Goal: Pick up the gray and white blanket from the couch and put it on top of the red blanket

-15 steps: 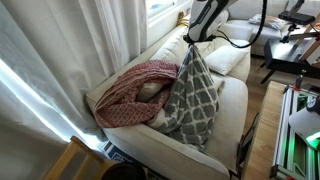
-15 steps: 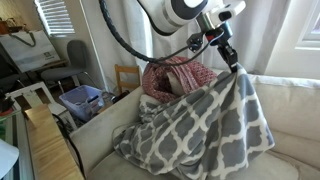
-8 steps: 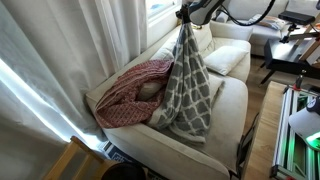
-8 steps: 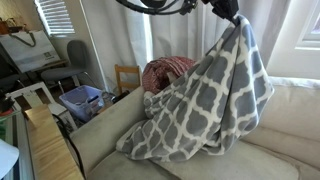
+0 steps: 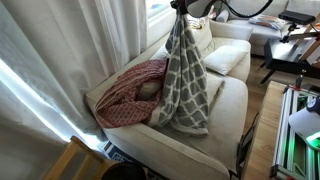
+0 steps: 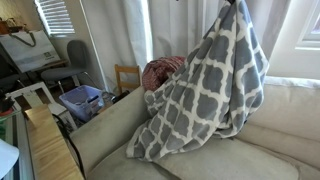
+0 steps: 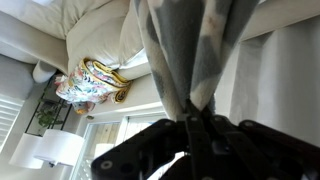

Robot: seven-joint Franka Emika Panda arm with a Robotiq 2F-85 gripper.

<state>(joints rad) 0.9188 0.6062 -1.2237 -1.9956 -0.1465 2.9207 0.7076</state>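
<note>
Your claw (image 7: 190, 121) clamped on gray and white blanket (image 5: 187, 75) — fabric hangs straight below claw, lower edge on couch (image 5: 233, 95). Red blanket (image 5: 128, 92) below, beside hanging fabric.

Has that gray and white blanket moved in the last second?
Yes. The gray and white blanket has gone up: its pinched top, held by the gripper, now hangs much higher above the couch backrest, next to the red blanket.

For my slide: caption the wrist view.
End effector shut on the gray blanket, which hangs above the couch.
</note>
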